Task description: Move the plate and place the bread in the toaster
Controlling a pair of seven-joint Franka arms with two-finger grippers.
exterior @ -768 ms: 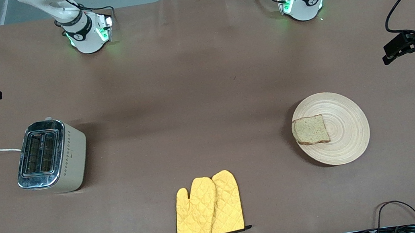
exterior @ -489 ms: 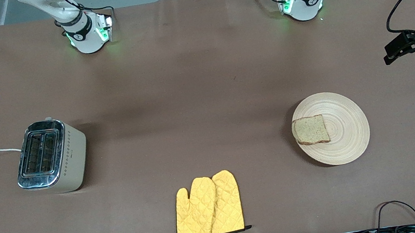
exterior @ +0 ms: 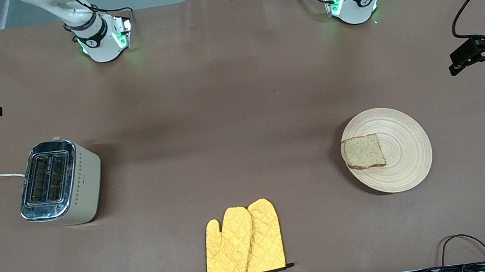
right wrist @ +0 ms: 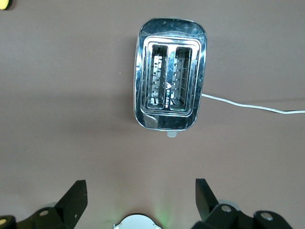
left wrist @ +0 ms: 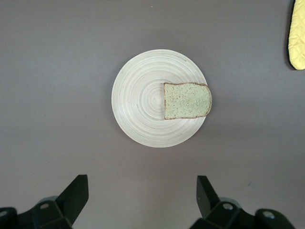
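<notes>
Brown bread [left wrist: 187, 100] on plate [left wrist: 143, 114], apart from open left fingers [left wrist: 76, 193]

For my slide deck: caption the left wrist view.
Open left gripper hovers above the bread lying at the plate edge.

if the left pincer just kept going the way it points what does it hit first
Probably the bare table just short of the plate. The left pincer, open, points down from high up; the plate with the bread sits slightly ahead, though depth is unclear.
</notes>
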